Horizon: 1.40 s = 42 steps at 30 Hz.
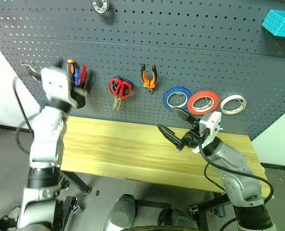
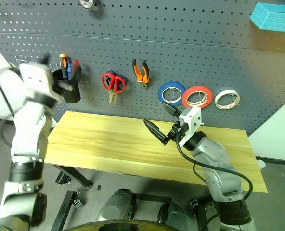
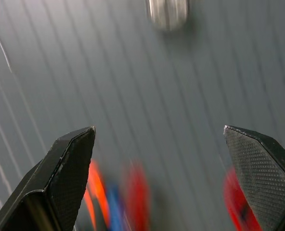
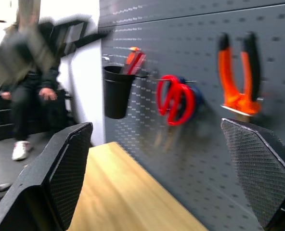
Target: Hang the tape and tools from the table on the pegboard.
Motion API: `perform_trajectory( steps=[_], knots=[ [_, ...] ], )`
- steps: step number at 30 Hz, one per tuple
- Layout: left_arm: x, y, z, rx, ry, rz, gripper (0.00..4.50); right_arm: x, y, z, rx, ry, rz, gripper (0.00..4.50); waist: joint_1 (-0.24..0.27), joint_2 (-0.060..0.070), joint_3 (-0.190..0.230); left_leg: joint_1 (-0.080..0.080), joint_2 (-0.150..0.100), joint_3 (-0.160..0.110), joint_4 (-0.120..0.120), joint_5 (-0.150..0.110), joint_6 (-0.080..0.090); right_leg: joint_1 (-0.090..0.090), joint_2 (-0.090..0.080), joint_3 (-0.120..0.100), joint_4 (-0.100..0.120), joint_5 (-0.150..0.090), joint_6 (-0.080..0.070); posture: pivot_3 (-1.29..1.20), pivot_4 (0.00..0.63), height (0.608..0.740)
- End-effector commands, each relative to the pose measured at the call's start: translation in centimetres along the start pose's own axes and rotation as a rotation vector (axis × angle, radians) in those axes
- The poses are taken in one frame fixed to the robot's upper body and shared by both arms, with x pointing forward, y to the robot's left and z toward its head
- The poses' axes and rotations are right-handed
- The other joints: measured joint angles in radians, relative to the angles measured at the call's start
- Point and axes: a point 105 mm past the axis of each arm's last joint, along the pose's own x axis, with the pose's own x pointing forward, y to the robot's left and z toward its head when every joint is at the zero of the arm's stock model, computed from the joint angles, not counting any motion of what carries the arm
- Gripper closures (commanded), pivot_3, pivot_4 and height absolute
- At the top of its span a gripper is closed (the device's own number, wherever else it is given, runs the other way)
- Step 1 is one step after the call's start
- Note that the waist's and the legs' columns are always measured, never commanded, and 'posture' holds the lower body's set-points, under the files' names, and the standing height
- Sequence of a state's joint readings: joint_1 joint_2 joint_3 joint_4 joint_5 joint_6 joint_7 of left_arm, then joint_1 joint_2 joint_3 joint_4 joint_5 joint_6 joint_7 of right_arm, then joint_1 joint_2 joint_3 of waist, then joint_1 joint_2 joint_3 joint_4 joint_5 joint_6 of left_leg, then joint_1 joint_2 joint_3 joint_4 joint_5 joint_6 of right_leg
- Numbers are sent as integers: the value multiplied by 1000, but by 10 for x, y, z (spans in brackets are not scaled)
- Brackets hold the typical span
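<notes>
On the dark grey pegboard [image 1: 205,62] hang the red-handle scissors [image 1: 120,88], the orange-and-black pliers [image 1: 148,77] and the blue tape [image 1: 176,97]. An orange-handle screwdriver [image 1: 71,66] stands in a black cup [image 2: 71,91] on the board's left. My left gripper [image 3: 159,139] is open and blurred, close in front of the board by that cup, with nothing between its fingers. Above the bare wooden table [image 1: 113,149] my right gripper [image 1: 165,118] is open and empty, pointing left toward the board below the tape.
A red roll [image 1: 203,101] and a white roll [image 1: 233,104] hang right of the blue tape. A light-blue block [image 1: 281,22] sits at the board's upper right and a metal knob [image 1: 99,6] at its top. A person [image 4: 32,86] sits beyond the table's left end.
</notes>
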<state>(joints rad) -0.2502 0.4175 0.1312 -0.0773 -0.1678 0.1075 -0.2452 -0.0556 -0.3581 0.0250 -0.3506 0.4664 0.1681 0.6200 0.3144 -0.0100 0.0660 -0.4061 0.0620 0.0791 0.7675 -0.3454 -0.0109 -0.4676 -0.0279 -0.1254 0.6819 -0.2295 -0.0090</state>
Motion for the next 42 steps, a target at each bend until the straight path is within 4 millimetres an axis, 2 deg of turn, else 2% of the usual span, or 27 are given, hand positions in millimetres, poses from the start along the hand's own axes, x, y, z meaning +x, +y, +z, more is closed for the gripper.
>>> perform_trajectory(
  steps=[1,4,7,9,12,15,17,18,19,20,21,22,26,35,42],
  knots=[
    [-20,-29,-43,-35,151,-145,42,-11,-11,-8,-36,-3,-91,0,-3,0,0,0,0,0,-1,0,0,-1,0,0,-1,0,0,287,0,676],
    [-44,-48,-80,-138,246,-246,42,-26,-13,-22,-20,31,-145,0,-5,1,-1,-1,1,-1,-1,0,0,-2,0,0,-1,0,0,284,0,676],
    [-62,-54,-97,-179,297,-261,42,-44,-10,-35,-11,84,-189,0,-11,4,-3,-2,1,-1,-1,0,0,-3,-1,0,-1,0,0,273,0,676],
    [-70,-59,-100,-187,312,-279,42,-58,-10,-40,1,111,-225,0,-18,5,-4,-2,1,-1,-1,-1,0,-3,-2,1,-1,0,0,276,0,676],
    [-76,-55,-102,-214,326,-262,42,-75,-8,-45,20,141,-294,0,-30,9,-6,-2,1,-2,-1,-1,0,-3,-2,1,-2,-1,0,270,0,676],
    [-83,-59,-103,-241,339,-285,42,-83,-5,-50,42,159,-341,0,-44,15,-10,-2,3,-3,-1,-3,-3,-2,0,1,-5,-1,0,264,0,676],
    [-84,-65,-103,-265,341,-301,42,-84,-2,-51,71,152,-351,0,-59,26,-19,-4,8,-5,-8,-3,-3,3,3,-4,-19,0,1,265,0,676],
    [-84,-68,-103,-273,342,-308,42,-85,-3,-53,82,153,-368,0,-52,29,-29,-7,17,-6,-14,-3,-3,9,10,-5,-34,5,9,263,0,676],
    [-83,-69,-102,-274,341,-310,42,-86,-4,-56,103,152,-381,0,-52,18,-34,-11,31,-1,-21,0,1,7,16,-6,-28,7,17,263,0,676],
    [-82,-71,-103,-282,341,-311,42,-86,-5,-58,113,151,-390,0,-58,4,-38,-3,28,12,-20,0,1,8,-10,2,33,-24,20,262,0,676],
    [-81,-74,-103,-293,342,-318,42,-86,-8,-60,110,145,-407,0,-58,3,-38,-3,16,19,-10,-2,1,4,-21,20,45,-66,19,261,0,676],
    [-81,-76,-103,-296,341,-328,42,-87,-11,-62,108,142,-428,0,-57,6,-39,-2,6,20,-4,-7,-2,4,-22,23,56,-77,19,262,0,676],
    [-77,-83,-101,-301,327,-359,42,-85,-20,-67,125,141,-458,0,-68,9,-41,-2,7,11,-4,-5,-5,7,-20,16,57,-77,17,265,0,676],
    [-78,-90,-101,-334,329,-399,42,-80,-13,-67,166,110,-384,0,-108,9,-41,-4,6,6,3,-5,-4,11,-22,14,56,-78,16,275,0,676],
    [-75,-88,-103,-342,330,-375,42,-74,-9,-65,181,100,-349,0,-111,9,-40,-4,5,4,3,-5,-4,11,-22,14,56,-77,17,271,0,676]
  ],
)
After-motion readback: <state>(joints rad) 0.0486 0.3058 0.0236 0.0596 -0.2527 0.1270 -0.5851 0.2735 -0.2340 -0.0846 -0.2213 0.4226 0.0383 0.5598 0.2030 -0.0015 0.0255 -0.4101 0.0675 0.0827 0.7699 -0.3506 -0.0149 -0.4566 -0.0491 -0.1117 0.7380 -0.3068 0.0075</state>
